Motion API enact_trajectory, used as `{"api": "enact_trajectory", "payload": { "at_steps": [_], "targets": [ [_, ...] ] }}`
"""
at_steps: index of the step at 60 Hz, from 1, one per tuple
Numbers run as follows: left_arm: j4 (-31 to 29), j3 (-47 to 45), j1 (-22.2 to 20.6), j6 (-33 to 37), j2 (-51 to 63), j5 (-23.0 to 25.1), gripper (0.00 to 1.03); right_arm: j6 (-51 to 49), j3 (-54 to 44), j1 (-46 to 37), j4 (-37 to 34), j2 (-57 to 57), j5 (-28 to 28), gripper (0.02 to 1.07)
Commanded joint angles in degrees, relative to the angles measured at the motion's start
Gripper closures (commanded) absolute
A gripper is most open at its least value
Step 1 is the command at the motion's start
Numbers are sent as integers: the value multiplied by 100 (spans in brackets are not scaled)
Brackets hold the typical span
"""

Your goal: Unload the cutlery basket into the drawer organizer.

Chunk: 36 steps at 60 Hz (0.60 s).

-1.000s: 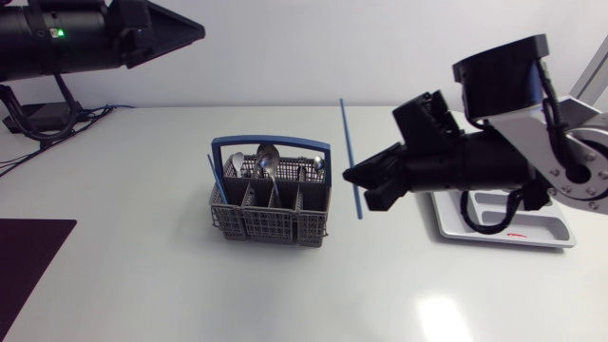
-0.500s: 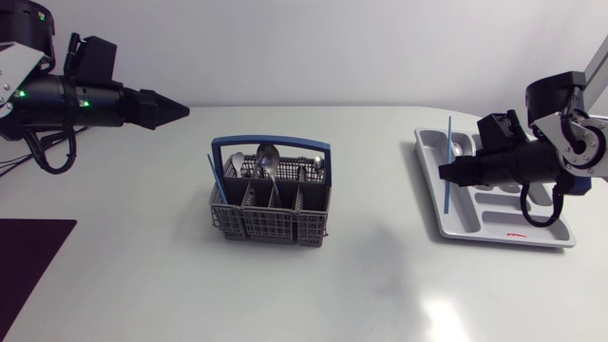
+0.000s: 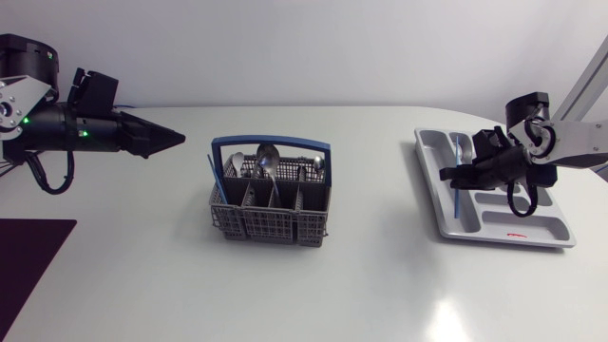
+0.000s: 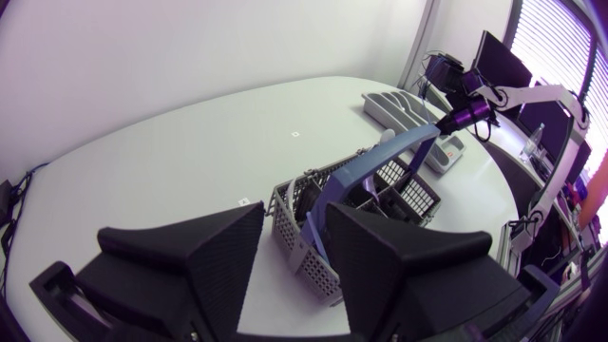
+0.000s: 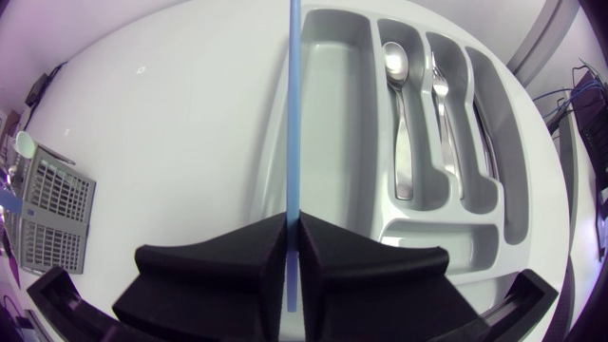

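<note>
L arm (image 3: pixel 57 128): black body, silver-grey link, 2 green LEDs, black cable looped under. R arm (image 3: pixel 573 139): silver-grey link, black joints, black cable, poss. round end cap. L gripper (image 4: pixel 294 223): matte black wedges.

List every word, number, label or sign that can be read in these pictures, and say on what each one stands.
No text can be read in any view.
Small red mark on the drawer organizer: too small to read.
Cutlery basket and blue stick in the right gripper: no print shows.
</note>
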Motion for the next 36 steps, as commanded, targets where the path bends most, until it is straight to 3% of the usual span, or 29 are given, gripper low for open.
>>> {"api": "enact_trajectory", "payload": {
  "at_steps": [1, 8, 23, 27, 36],
  "targets": [
    [-105, -254, 62, 359, 134, 174, 55, -23, 200, -31, 11, 326, 86, 95],
    [-228, -412, 70, 675, 134, 394, 55, -5, 235, -31, 37, 519, 121, 92],
    [-245, -491, -44, 737, 468, 552, 55, 74, 50, 57, 72, 414, 236, 31],
    [-219, -474, -79, 666, 582, 552, 55, 83, -29, 110, 72, 326, 306, 19],
    [150, -465, -132, 165, 670, 544, 56, 118, -170, 224, 72, 133, 359, 11]
  ]
}}
